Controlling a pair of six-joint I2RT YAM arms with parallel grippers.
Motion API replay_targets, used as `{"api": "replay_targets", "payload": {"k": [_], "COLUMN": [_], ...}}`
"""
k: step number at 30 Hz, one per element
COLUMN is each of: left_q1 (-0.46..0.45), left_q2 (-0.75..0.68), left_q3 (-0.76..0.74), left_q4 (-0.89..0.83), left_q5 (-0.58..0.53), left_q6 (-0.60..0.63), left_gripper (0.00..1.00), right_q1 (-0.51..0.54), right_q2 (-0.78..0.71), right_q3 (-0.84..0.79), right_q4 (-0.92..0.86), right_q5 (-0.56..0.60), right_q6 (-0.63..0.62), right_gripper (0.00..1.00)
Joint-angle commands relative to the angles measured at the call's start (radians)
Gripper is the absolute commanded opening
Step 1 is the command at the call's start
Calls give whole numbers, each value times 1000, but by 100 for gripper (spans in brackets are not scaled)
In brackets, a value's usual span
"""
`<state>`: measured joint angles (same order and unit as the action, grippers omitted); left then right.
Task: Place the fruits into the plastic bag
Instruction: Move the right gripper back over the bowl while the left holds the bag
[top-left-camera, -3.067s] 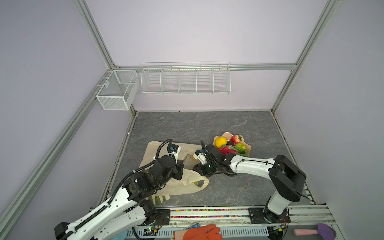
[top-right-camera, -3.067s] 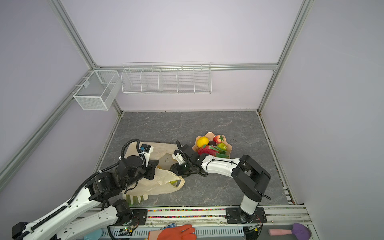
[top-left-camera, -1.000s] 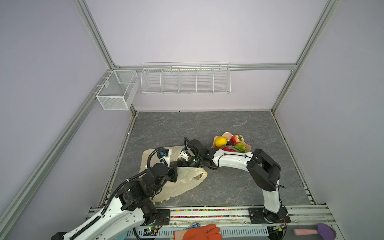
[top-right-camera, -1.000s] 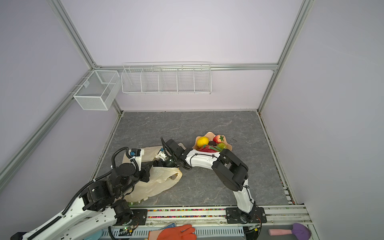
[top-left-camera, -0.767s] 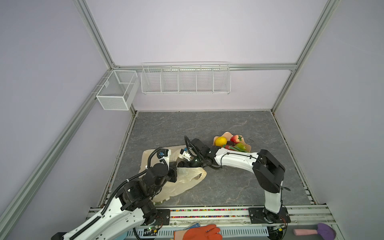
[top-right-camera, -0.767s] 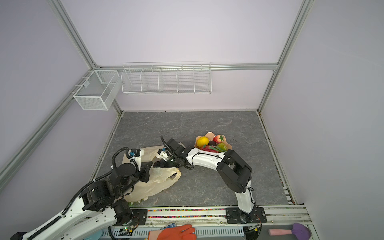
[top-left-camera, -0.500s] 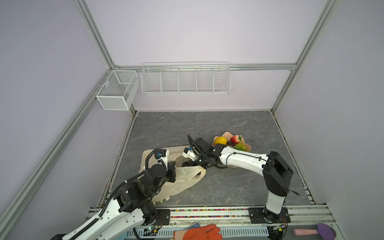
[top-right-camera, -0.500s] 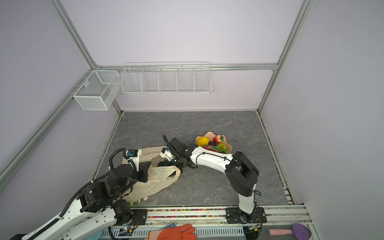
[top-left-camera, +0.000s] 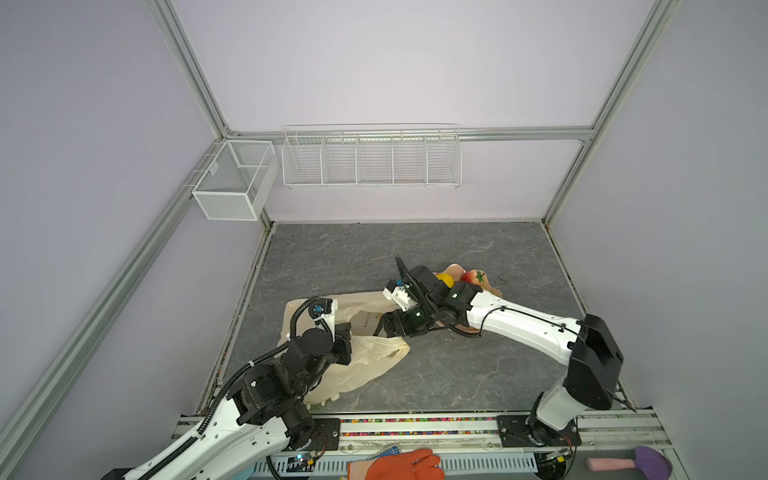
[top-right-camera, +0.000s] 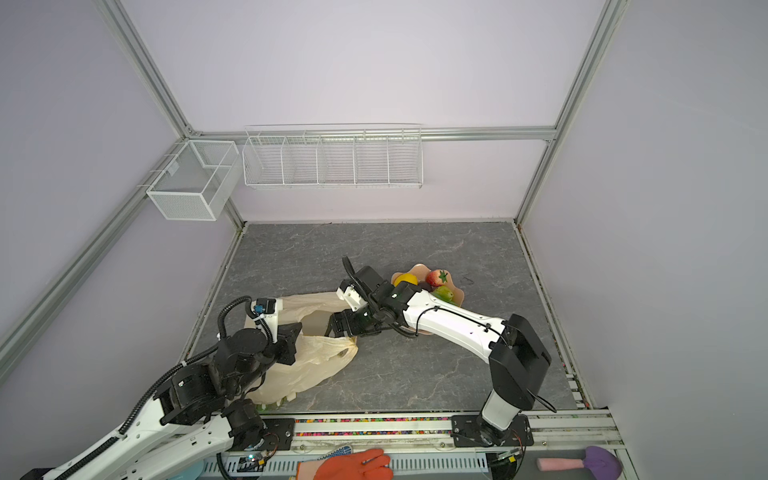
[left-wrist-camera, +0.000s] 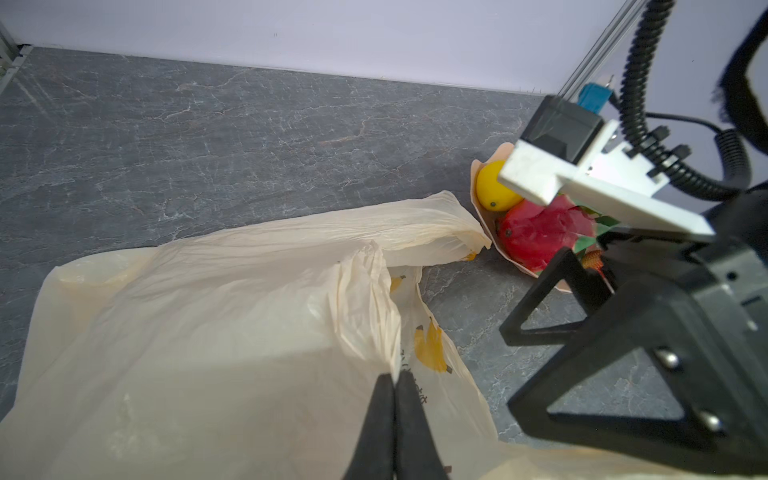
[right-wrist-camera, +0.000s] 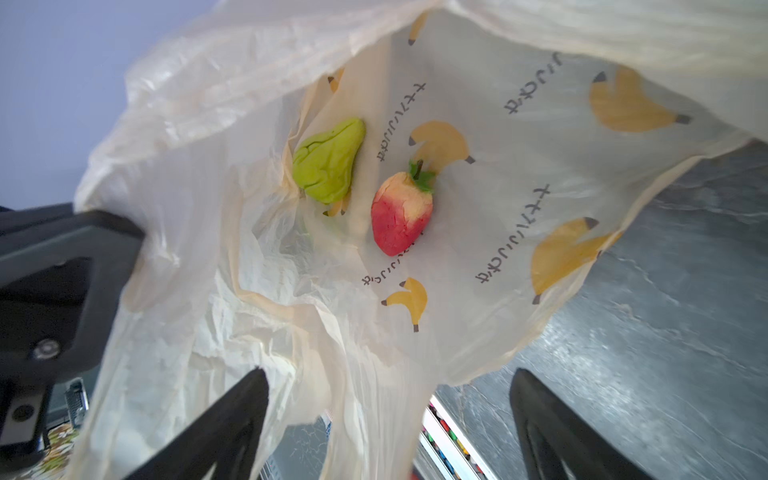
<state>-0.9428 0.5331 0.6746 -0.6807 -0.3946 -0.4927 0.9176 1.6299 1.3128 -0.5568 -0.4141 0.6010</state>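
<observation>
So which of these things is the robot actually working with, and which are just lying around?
In use: plastic bag, pinched by the left gripper; right gripper, open; lemon, dragon fruit and strawberry on the plate; green fruit and pale strawberry inside the bag.

Lying about: wire rack, mesh basket, orange glove, purple brush.

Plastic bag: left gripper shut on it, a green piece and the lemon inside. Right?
The second fruit is wrong: the right wrist view shows a strawberry beside the green piece inside the plastic bag. The left gripper is shut on the bag, as said.
</observation>
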Motion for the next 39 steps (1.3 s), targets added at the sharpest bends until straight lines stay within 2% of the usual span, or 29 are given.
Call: {"api": "replay_targets", "payload": {"k": [1, 9, 15, 22, 28, 32, 39], "left_q1": [-2, -1, -1, -1, -1, -2, -2], "left_q2": [-1, 1, 3, 5, 4, 4, 6], "left_q3": [-6, -7, -7, -10, -10, -9, -9], "left_q4": [-16, -11, -10, -5, -4, -3, -5], "left_q5": [0, 2, 2, 7, 9, 9, 10], "left_q6": [-12, -8, -6, 0, 2, 2, 2], "left_gripper": [0, 0, 0, 0, 0, 0, 0], "right_q1": [-41, -132, -154, -226, -291, -322, -376], "right_q2": [-64, -132, -135, -136, -47, 54, 231], "right_q3": [-14, 14, 29, 81, 200, 283, 414], "right_q4": [-64, -252, -279, -349, -472, -520, -511], "right_q5": [60, 231, 198, 314, 456, 532, 506], "right_q6": [-34, -86, -121, -137, -246, -326, -366], "right_gripper": [93, 97, 98, 98, 100, 94, 94]}}
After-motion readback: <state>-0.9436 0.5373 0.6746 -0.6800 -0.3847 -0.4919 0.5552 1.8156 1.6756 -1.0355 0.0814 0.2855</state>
